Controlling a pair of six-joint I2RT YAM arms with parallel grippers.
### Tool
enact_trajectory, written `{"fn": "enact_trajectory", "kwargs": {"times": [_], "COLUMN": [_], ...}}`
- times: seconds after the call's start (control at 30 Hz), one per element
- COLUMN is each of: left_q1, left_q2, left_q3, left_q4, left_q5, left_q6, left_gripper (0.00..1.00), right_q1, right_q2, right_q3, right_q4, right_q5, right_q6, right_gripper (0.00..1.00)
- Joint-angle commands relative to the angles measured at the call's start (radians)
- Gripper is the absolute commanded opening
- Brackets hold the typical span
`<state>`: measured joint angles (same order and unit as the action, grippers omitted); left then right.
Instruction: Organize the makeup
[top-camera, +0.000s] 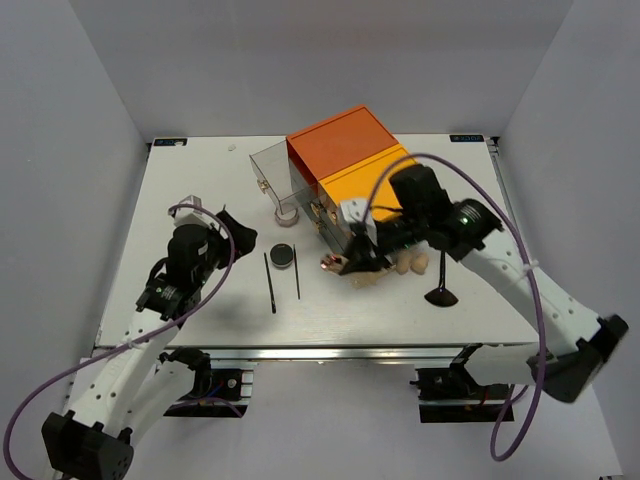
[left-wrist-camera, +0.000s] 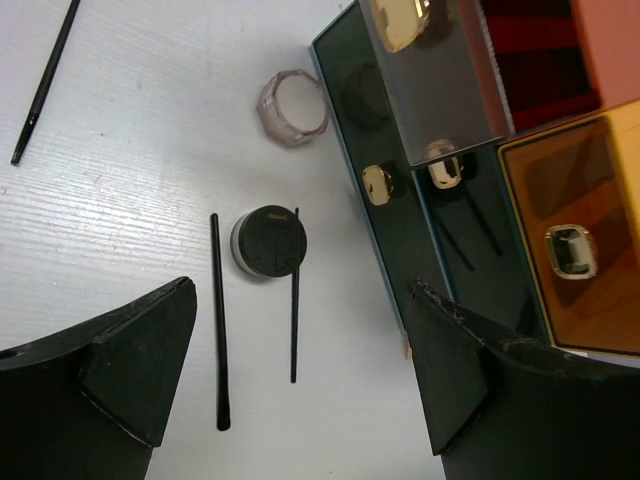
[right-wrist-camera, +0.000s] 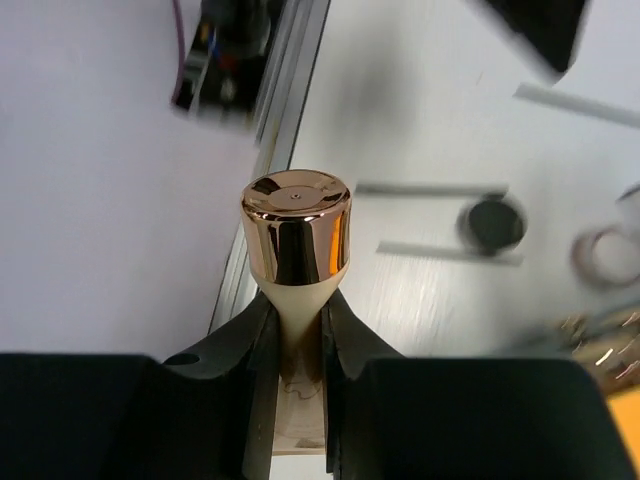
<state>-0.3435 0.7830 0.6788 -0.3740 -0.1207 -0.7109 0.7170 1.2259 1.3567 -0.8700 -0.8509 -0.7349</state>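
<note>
My right gripper (top-camera: 352, 262) (right-wrist-camera: 300, 312) is shut on the beige tube (right-wrist-camera: 297, 235), whose rose-gold cap (top-camera: 330, 263) points left, well above the table in front of the drawer box. My left gripper (top-camera: 236, 232) (left-wrist-camera: 302, 292) is open and empty, left of the round black compact (top-camera: 283, 255) (left-wrist-camera: 268, 243). Two thin black sticks (top-camera: 270, 283) (top-camera: 297, 276) lie below the compact, also in the left wrist view (left-wrist-camera: 219, 330) (left-wrist-camera: 294, 320). The pinkish jar (top-camera: 287, 212) (left-wrist-camera: 293, 107) stands by the box. Beige sponges (top-camera: 410, 263) and the black flared brush (top-camera: 441, 296) sit right of my right gripper.
The orange, yellow and teal drawer box (top-camera: 340, 145) stands at the back centre, with a clear drawer (top-camera: 268, 168) pulled out to the left and gold handles (left-wrist-camera: 377, 185) on its front. Another thin black stick (left-wrist-camera: 45, 80) shows at the left wrist view's top left.
</note>
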Motion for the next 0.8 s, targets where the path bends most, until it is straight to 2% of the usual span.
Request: {"fn": "enact_trajectory", "kwargs": {"times": [0.0, 0.07, 0.1, 0.2, 0.27, 0.37, 0.57, 0.7, 0.77], "left_q1": [-0.003, -0.003, -0.003, -0.003, -0.003, -0.003, -0.003, -0.003, -0.003], "left_q2": [-0.057, -0.074, -0.091, -0.123, -0.140, -0.154, -0.153, -0.153, -0.151], "left_q3": [0.036, 0.030, 0.028, 0.024, 0.025, 0.024, 0.030, 0.033, 0.033], "left_q4": [-0.035, -0.045, -0.054, -0.077, -0.092, -0.103, -0.092, -0.097, -0.095], "left_q5": [-0.026, -0.036, -0.037, -0.046, -0.053, -0.063, -0.062, -0.062, -0.057], "left_q6": [0.010, -0.002, -0.007, -0.019, -0.022, -0.022, -0.028, -0.027, -0.027], "left_gripper": [0.94, 0.94, 0.94, 0.94, 0.94, 0.94, 0.95, 0.94, 0.94], "right_q1": [0.079, 0.099, 0.099, 0.101, 0.101, 0.102, 0.102, 0.091, 0.091], "right_q2": [0.123, 0.185, 0.261, 0.441, 0.553, 0.668, 0.802, 0.825, 0.819], "right_q3": [0.212, 0.326, 0.364, 0.550, 0.654, 0.735, 0.737, 0.726, 0.713], "right_q4": [0.349, 0.512, 0.628, 0.754, 0.790, 0.825, 0.939, 0.941, 0.928], "right_q5": [0.018, 0.142, 0.253, 0.424, 0.475, 0.570, 0.752, 0.774, 0.786], "right_q6": [0.332, 0.414, 0.433, 0.465, 0.485, 0.500, 0.402, 0.371, 0.356], "right_gripper": [0.00, 0.00, 0.00, 0.00, 0.00, 0.00, 0.00, 0.00, 0.04]}}
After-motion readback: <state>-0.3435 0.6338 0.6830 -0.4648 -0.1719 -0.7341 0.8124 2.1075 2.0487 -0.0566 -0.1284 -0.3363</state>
